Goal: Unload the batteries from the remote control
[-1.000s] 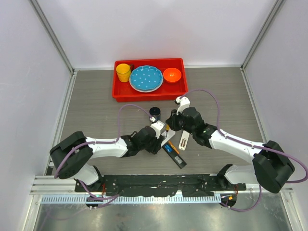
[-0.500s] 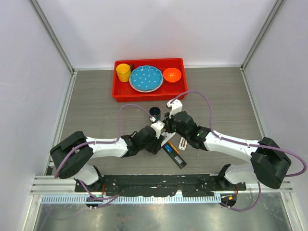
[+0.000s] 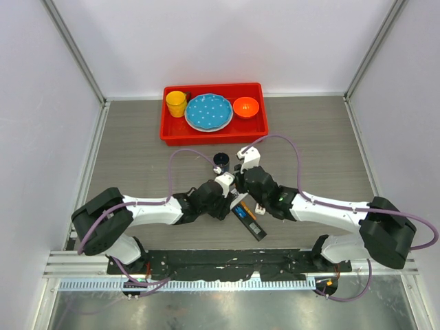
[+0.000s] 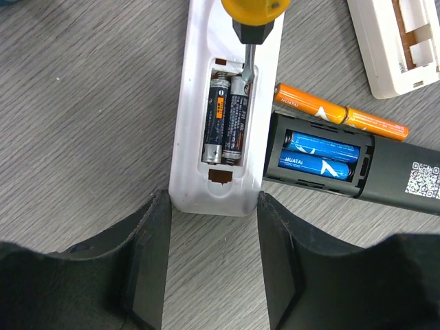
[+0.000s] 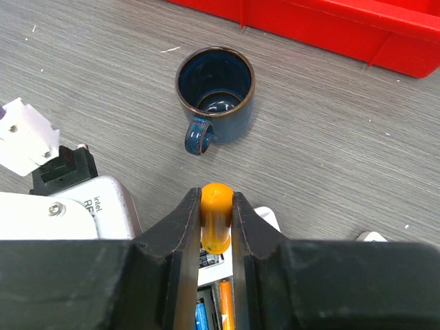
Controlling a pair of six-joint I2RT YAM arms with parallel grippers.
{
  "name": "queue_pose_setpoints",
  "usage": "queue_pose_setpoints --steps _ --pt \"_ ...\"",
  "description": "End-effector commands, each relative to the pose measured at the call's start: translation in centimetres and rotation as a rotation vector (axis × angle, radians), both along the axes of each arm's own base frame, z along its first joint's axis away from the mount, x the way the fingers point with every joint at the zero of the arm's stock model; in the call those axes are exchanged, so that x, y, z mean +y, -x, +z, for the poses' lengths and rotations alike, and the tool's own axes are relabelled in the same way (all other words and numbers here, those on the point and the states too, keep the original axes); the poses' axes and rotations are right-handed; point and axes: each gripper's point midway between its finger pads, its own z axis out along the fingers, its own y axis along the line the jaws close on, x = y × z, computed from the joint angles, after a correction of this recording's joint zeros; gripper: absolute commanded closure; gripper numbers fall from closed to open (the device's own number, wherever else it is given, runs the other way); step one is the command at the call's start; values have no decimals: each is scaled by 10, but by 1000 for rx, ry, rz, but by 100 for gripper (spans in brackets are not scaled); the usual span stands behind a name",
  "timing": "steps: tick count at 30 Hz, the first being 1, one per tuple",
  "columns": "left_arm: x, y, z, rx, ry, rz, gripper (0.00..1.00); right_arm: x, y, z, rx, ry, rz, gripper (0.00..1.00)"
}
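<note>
In the left wrist view a white remote control (image 4: pixel 196 103) lies open with two dark grey batteries (image 4: pixel 227 120) in its bay. My left gripper (image 4: pixel 213 199) is shut on the near end of this remote, one finger against each side. The orange-handled screwdriver (image 5: pixel 216 227) is clamped in my shut right gripper (image 5: pixel 216 206), and its tip (image 4: pixel 247 58) rests at the far end of the bay. To the right, a black remote (image 4: pixel 399 179) holds two blue batteries (image 4: pixel 320 157). Two orange batteries (image 4: pixel 340 113) lie loose between the remotes. From above, both grippers meet over the remotes (image 3: pixel 237 199).
A dark blue mug (image 3: pixel 221 161) stands just beyond the grippers. Behind it a red tray (image 3: pixel 213 133) holds a yellow cup (image 3: pixel 177 103), a blue plate (image 3: pixel 208 112) and an orange bowl (image 3: pixel 245 106). A second white remote with an empty battery bay (image 4: pixel 399 48) lies right of the white remote.
My right arm has swung left and nearer with the screwdriver, ending over the white remote. The left arm and the remotes have stayed put.
</note>
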Motion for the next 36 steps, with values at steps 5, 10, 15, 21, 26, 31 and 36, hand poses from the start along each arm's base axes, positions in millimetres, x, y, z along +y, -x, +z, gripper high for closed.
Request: queue_pose_setpoints --steps 5,10,15,21,26,31,36 --pt "4 14 -18 67 -38 -21 76 -3 47 -68 188 111 86 99" --pt "4 15 -17 67 -36 -22 87 -3 49 -62 196 35 68 99" --pt "3 15 -17 69 -35 -24 100 -7 45 -60 266 -100 70 99" --pt "3 15 -18 70 -30 -23 100 -19 39 -50 278 -182 58 99" --pt "2 15 -17 69 -27 -24 100 -27 31 -36 218 -183 29 99" --pt "2 16 -18 72 -27 -26 100 -27 23 -12 145 -205 25 99" --pt "2 16 -18 72 -27 -26 100 -33 13 7 71 -202 1 99"
